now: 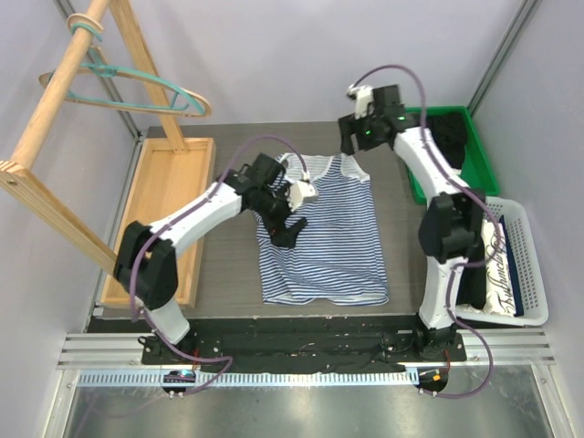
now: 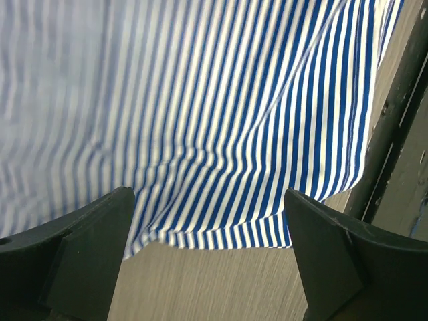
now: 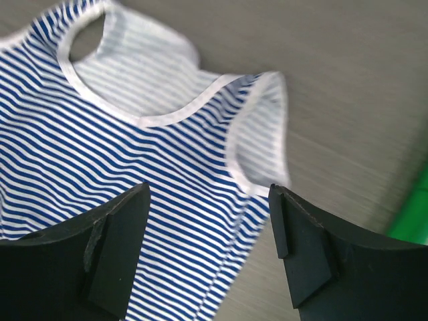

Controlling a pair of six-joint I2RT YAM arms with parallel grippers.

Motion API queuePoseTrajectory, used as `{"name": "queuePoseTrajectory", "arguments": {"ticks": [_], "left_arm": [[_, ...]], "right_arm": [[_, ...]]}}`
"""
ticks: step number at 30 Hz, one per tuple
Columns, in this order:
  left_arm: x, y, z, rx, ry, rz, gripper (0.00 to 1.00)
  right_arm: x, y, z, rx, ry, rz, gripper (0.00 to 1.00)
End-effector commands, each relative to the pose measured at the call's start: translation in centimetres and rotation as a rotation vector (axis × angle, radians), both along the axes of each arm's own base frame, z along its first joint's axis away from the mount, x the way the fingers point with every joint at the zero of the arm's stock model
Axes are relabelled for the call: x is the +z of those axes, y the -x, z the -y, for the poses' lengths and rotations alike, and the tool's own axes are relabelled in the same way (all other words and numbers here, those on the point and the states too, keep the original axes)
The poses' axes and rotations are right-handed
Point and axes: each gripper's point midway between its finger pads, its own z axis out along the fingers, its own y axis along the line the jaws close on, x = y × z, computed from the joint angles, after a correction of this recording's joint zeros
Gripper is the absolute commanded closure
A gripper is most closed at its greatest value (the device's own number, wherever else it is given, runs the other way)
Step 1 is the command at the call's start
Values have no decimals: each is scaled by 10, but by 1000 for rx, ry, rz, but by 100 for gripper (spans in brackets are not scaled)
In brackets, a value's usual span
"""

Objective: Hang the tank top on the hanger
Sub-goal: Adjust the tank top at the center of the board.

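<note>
We are at the pickup: tank top (image 1: 324, 242) flat on the surface (image 1: 228, 265), left fingers (image 2: 87, 261) and right fingers (image 3: 114, 254) wide, empty; next probably means pinching its straps.

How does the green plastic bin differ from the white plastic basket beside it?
The green plastic bin has solid walls; the white plastic basket has slotted ones. The bin sits farther from the arm bases, the basket nearer. The bin holds something black; the basket holds white fabric with dark lettering. Both are rectangular, open-topped, and right of the striped tank top.
</note>
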Motion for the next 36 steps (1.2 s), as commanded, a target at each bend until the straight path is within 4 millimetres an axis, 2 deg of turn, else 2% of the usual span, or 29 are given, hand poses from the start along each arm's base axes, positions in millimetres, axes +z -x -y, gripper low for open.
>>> {"name": "queuePoseTrajectory", "arguments": {"ticks": [1,2,3,4,5,6,7,8,9,13,15,16,17,22,29,31,36], "left_arm": [[75,-38,-11,159,150,154,0],[84,-48,-17,202,166,187,0],[83,-56,-26,264,161,185,0],[84,-72,-44,345,155,199,0],[82,-82,-55,394,145,206,0],[74,-91,-64,441,132,191,0],[69,-102,-81,499,118,185,0],[63,-108,-88,531,107,172,0],[48,-114,-97,561,88,134,0],[17,-134,-112,639,28,82,0],[7,-142,-114,663,12,63,0],[-6,-144,-115,677,-10,38,0],[-5,-150,-114,684,-6,42,0],[-34,-167,-116,727,-51,10,0],[-52,-177,-110,760,-48,-38,0],[-50,-182,-107,759,-36,-40,0],[-60,-187,-101,768,-39,-85,6]], "right_arm": [[92,15,23,-21,-89,189,20],[77,25,32,-25,-74,152,20],[72,32,35,-20,-68,139,20],[73,39,39,-17,-66,138,20],[54,49,43,-11,-54,94,20],[46,54,48,-16,-53,75,21],[31,63,51,-18,-52,36,21],[27,67,52,-10,-67,24,21],[22,70,55,-14,-72,8,22],[1,82,51,9,-121,-56,27],[-5,84,47,17,-140,-79,28],[-8,84,47,17,-142,-89,30],[-9,84,47,17,-143,-93,30],[-29,85,46,20,-142,-135,32],[-50,86,45,20,-147,-180,35],[-55,87,45,19,-148,-193,36],[-64,85,46,10,-144,-203,38]]}}
